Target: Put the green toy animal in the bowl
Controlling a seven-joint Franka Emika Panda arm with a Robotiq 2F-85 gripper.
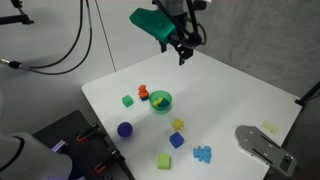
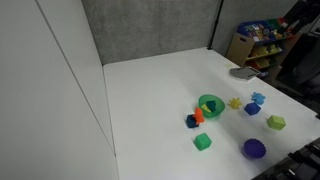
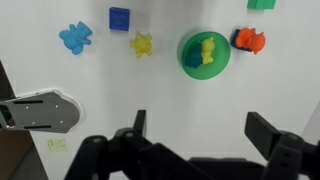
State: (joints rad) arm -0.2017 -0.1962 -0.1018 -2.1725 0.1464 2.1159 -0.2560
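The bright-green bowl (image 3: 186, 57) stands on the white table and shows in both exterior views (image 1: 167, 104) (image 2: 218, 108). A yellow toy animal (image 3: 208, 50) and a teal toy lie inside the bowl, where both show in the wrist view and the exterior views. My gripper (image 3: 200, 130) is open and empty. It hangs high above the table, behind the bowl in an exterior view (image 1: 183, 55). Nothing is between its fingers.
An orange toy (image 3: 247, 40) sits right beside the bowl. A yellow star (image 3: 141, 44), blue cube (image 3: 120, 18), blue toy animal (image 3: 74, 38), green block (image 3: 262, 4) and purple ball (image 1: 125, 129) lie around. A lime-green block (image 1: 164, 161) and a grey tool (image 3: 40, 110) sit near the table edge.
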